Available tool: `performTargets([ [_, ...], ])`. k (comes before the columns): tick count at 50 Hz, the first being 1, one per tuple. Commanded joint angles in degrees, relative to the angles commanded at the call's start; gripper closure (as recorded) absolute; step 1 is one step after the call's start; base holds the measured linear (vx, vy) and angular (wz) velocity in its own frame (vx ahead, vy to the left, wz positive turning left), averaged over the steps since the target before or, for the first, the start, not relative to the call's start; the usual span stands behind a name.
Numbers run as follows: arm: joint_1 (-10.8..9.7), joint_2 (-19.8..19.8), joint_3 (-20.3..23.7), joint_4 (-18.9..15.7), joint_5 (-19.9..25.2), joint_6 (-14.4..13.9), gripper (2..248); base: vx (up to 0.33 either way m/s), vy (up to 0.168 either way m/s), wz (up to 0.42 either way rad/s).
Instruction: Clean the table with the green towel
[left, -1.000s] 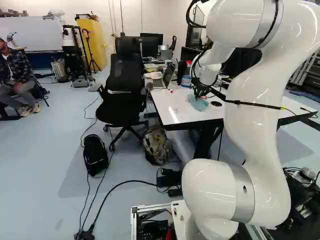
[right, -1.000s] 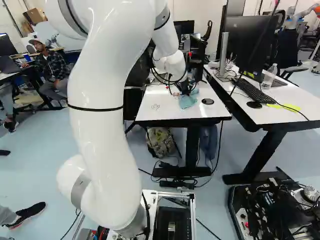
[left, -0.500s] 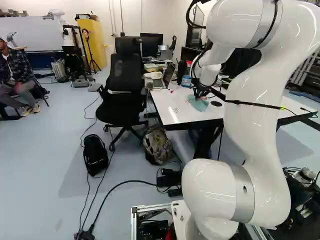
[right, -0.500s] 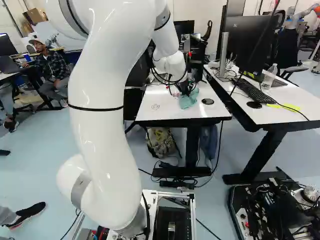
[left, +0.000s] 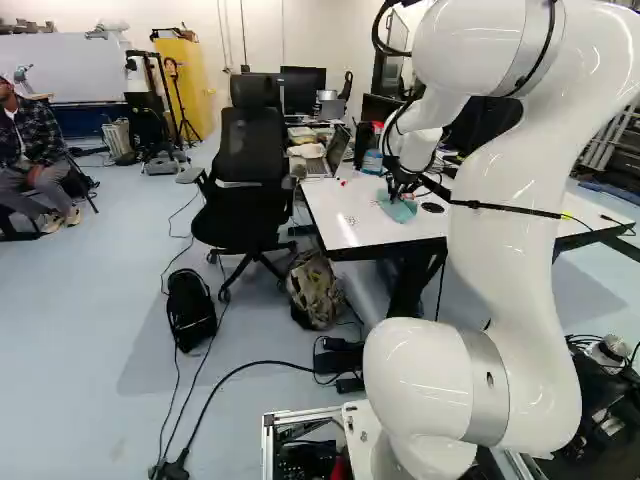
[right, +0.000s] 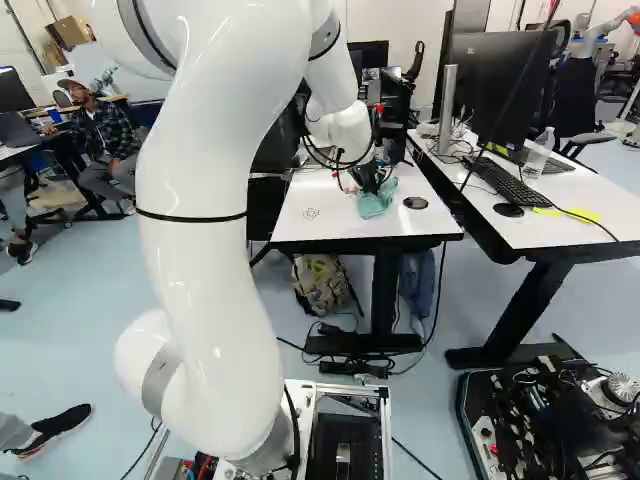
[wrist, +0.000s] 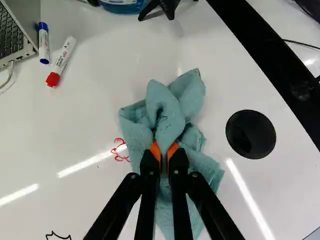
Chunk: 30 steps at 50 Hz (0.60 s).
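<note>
On the white desk (wrist: 90, 120), a crumpled green towel (wrist: 137, 132) in the grip.
With twelve o'clock straight ahead of the gripper (left: 396, 194), its jaws are closed on a raised fold of the towel, more cloth bunched ahead and lying beneath. A red squiggle (wrist: 120, 158) sits just beside the towel at nine o'clock, a round black disc (wrist: 250, 134) near three, a red-capped marker (wrist: 62, 60) at ten.

The glossy white robot arm (left: 505, 250), right in the left base view, bears gray bands (left: 487, 388), a black strap (left: 505, 207) and looping cables (left: 376, 30); its black gripper (left: 395, 192) has orange pads (wrist: 156, 151) and small screws (wrist: 195, 175).
</note>
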Motion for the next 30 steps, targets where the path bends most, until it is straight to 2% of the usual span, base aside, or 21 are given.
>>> performTargets([
  [10,0.5,0.2,0.3,0.0,0.0,0.0,214,0.000,0.000,0.000],
  [30,3.5,1.6,2.1,0.0,0.0,0.0,214,0.000,0.000,0.000],
])
